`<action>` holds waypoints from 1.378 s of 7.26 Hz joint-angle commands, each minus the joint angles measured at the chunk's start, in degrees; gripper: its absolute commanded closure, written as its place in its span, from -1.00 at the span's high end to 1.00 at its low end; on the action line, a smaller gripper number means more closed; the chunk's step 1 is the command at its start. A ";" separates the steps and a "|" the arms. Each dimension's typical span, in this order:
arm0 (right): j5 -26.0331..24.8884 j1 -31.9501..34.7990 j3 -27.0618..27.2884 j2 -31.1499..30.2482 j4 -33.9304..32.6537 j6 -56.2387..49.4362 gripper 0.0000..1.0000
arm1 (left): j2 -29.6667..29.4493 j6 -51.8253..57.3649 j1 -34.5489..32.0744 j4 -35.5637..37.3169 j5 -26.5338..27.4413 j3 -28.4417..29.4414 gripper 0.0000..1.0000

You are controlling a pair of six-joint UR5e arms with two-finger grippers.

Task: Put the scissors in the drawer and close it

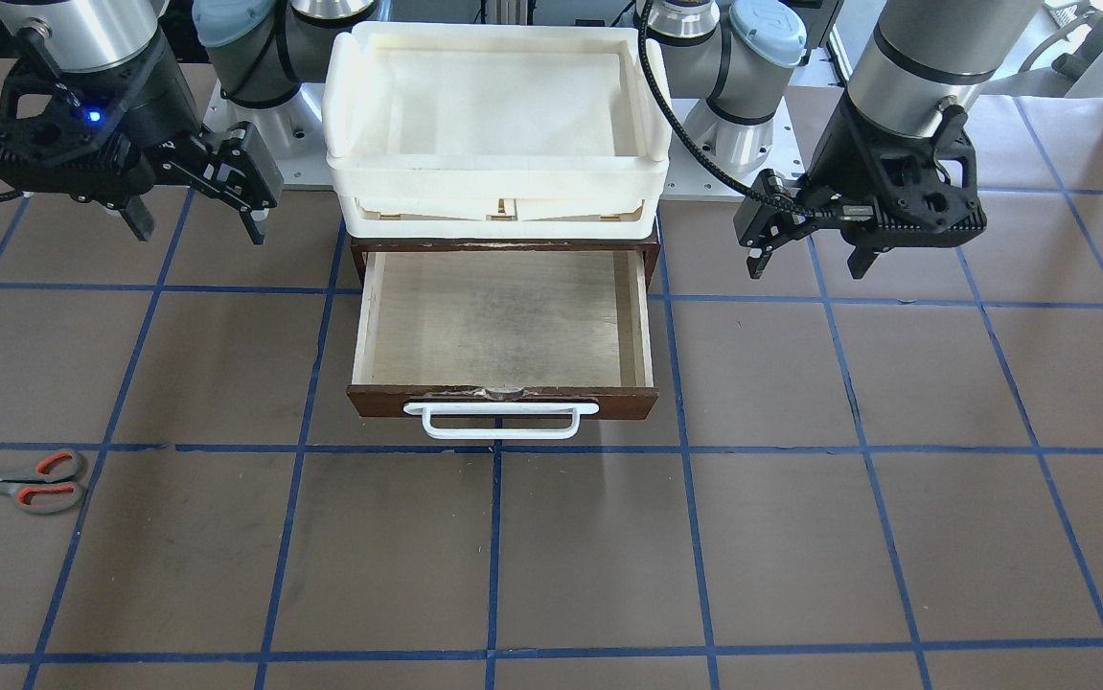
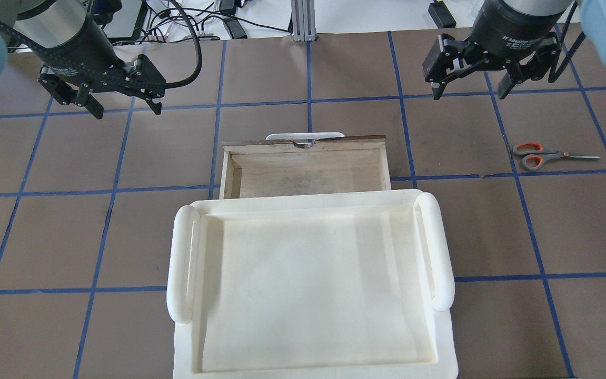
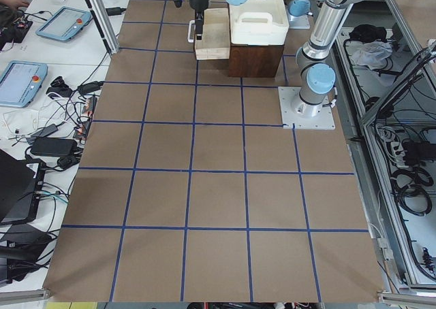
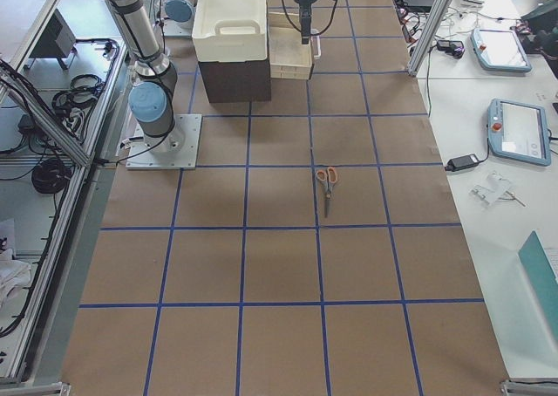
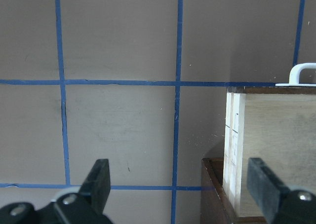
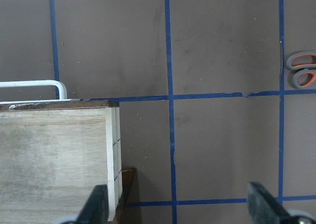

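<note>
The scissors (image 1: 24, 481) lie flat on the table, far out on my right side; they also show in the overhead view (image 2: 545, 156), in the exterior right view (image 4: 326, 180), and their handles in the right wrist view (image 6: 302, 68). The drawer (image 1: 503, 321) is pulled open and holds nothing, with its white handle (image 1: 503, 422) toward the table's far side. My right gripper (image 2: 469, 95) is open and empty above the table between the drawer and the scissors. My left gripper (image 2: 127, 111) is open and empty, to the left of the drawer (image 5: 276, 150).
A cream-white plastic tray (image 2: 308, 205) sits on top of the dark brown cabinet (image 4: 235, 78) that holds the drawer. The table is brown with a grid of blue tape lines. Tablets and cables lie on side benches beyond the table's edge.
</note>
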 commanded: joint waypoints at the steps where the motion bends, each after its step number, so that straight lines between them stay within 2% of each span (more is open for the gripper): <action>1: -0.07 -0.03 0.06 0.05 -0.23 -0.03 1.00 | 0.25 -0.09 0.00 0.00 0.00 -0.14 1.00; 8: 0.63 0.05 0.15 0.40 0.46 -1.08 1.00 | 2.27 -0.01 0.00 0.09 -0.27 -2.77 1.00; 10: 0.54 -0.21 0.50 0.40 0.73 -5.72 1.00 | 2.19 0.08 0.00 0.00 -0.18 -2.95 1.00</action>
